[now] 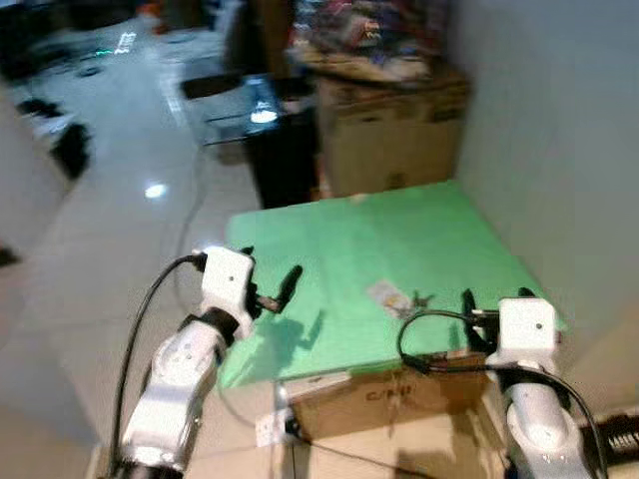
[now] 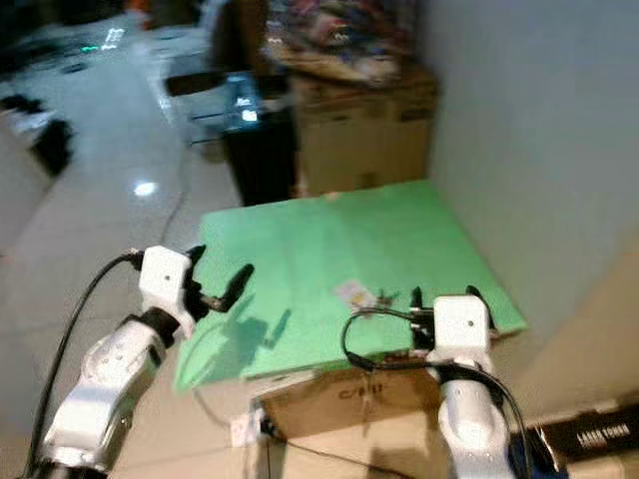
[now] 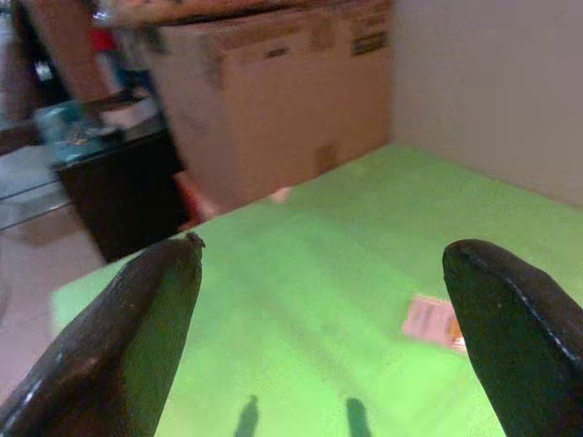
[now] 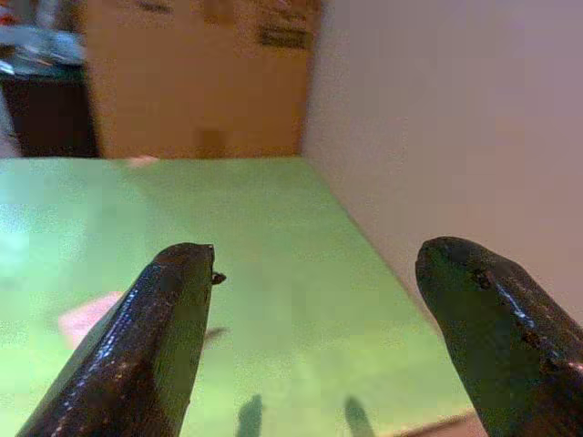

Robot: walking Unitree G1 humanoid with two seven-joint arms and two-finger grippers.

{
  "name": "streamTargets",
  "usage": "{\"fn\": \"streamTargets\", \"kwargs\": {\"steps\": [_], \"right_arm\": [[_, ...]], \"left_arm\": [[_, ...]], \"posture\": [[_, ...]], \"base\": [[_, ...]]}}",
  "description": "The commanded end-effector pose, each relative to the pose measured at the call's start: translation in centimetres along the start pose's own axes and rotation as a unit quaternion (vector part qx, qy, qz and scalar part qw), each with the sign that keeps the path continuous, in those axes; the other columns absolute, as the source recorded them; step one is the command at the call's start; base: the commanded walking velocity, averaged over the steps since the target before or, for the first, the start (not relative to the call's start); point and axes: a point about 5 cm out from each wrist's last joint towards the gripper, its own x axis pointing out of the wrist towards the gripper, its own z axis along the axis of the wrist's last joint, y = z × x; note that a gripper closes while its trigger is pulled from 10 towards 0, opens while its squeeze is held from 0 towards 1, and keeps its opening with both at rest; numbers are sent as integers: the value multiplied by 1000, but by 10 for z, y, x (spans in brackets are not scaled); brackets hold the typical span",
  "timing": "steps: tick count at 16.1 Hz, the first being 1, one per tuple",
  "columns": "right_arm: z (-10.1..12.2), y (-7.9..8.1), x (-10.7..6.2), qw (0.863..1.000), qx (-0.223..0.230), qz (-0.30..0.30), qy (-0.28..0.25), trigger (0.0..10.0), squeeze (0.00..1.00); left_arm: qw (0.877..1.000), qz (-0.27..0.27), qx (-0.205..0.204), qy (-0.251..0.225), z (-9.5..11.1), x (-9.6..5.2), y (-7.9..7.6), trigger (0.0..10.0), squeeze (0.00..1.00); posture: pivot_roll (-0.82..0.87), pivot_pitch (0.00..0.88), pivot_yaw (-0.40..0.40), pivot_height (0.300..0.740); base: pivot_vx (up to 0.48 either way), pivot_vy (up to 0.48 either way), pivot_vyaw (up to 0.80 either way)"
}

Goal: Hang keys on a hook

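The keys [image 1: 411, 299], with a pale tag [image 1: 385, 293], lie on the green counter [image 1: 399, 235] near its front edge. The right gripper [image 1: 496, 302] hovers just beside them, jaws wide and empty, seemingly poised to reach. The left gripper [image 1: 270, 284] waits apart, also spread and empty.

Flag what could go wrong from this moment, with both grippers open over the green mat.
1. The keys with their tag lie flat and small on the green mat; the open right gripper, hovering close by, may pinch only the tag or slide them.
2. The mat overhangs its cardboard box, so pressing down near the front edge could tip or bend it.
3. The cable looped at the right wrist could snag the keys.
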Motion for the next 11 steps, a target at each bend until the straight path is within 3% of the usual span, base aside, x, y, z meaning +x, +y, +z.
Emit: {"fn": "streamTargets", "kwargs": {"steps": [1,4,9,10,11], "right_arm": [[3,8,3,1000,6,12,-7,10000,0],[0,10,5,1000,7,13,-2,10000,0],[-13,12,10,999,26,7,24,10000,0],[-33,16,13,997,30,10,64,10000,0],[-38,16,14,997,28,8,73,10000,0]], "left_arm": [[1000,8,10,0,2,-5,8,10000,0],[1000,-13,15,1,0,-8,3,10000,0],[1000,2,14,13,-1,-4,15,10000,0],[1000,-1,17,25,-1,0,20,10000,0],[999,-6,16,30,-2,1,21,10000,0]], "posture": [[-161,0,126,740],[-155,0,125,740],[-145,0,131,740],[-134,0,145,740],[-122,20,154,740]], "base": [[480,0,0],[480,0,0],[0,0,0],[0,0,0],[0,0,0]]}}
